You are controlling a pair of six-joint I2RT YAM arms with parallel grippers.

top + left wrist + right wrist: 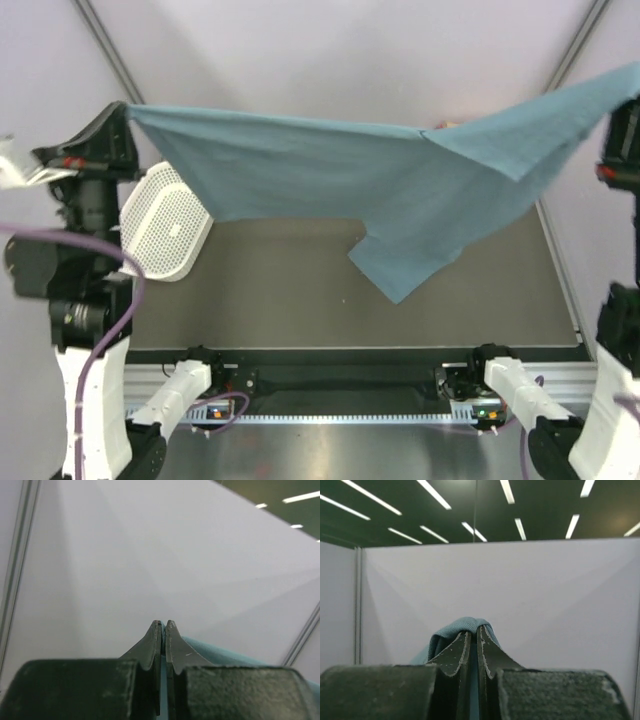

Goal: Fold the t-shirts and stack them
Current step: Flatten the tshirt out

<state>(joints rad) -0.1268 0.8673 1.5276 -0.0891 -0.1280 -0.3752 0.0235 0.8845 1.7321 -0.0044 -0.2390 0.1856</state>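
Near edge: we see a ridged metal rail running across the front, with the left arm and the right arm rising from its two ends.
Bench: the bench is a flat, dull olive-grey surface, plain and matte, framed by a dark border at the front and a pale strip along its right side.
Basket: a white mesh basket sits tilted at the bench's left edge, just beside the left arm.
Shirt: the dusty blue-grey t-shirt hangs in the air above the bench, stretched wide from left to right. Its top edge sags in the middle, and one sleeve droops low over the right half. We cannot tell whether that sleeve touches the surface.
Left end effector: the left end effector has its fingers pressed together on a thin edge of the blue cloth, at the shirt's upper left corner.
Right end effector: the right end effector is likewise clamped on the cloth, which bunches over its tips.
Room: pale grey walls close in the back and sides. Above them is a dark ceiling with strip lights.
Count: we count one t-shirt in the air, one basket, two arms and two end effectors.
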